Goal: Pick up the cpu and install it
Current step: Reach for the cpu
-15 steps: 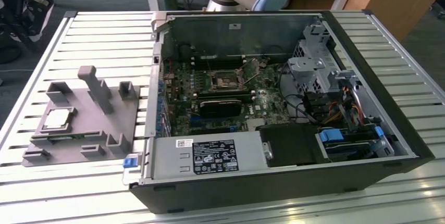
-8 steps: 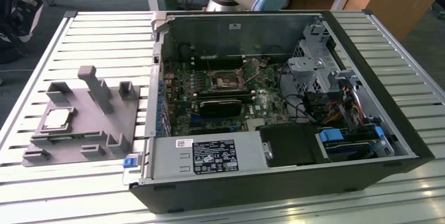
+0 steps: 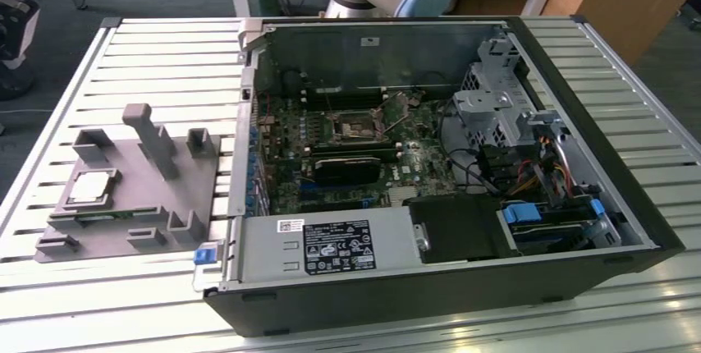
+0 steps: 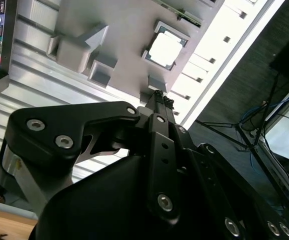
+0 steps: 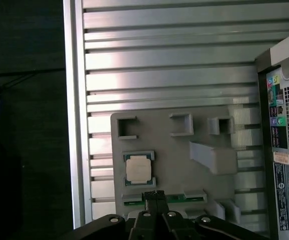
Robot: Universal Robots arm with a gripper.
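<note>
The cpu (image 3: 92,187) is sitting in the grey fixture (image 3: 131,205) on the slatted surface (image 3: 164,66), beside the open computer case (image 3: 460,304). The claw (image 5: 154,195) is hovering nearby, tips pressed together, gripping nothing.

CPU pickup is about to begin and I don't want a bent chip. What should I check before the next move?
1. cpu lying flat in its recess on the grey fixture: ok.
2. Nothing lying on top of the cpu: ok.
3. tool centred over the cpu: not ok; in both wrist views its tip lies beside the chip, not over it.
4. Tool clear of the cpu, not touching it: ok.
5. computer case open, with the motherboard exposed: ok.
6. socket frame open and empty: cannot tell.
</note>
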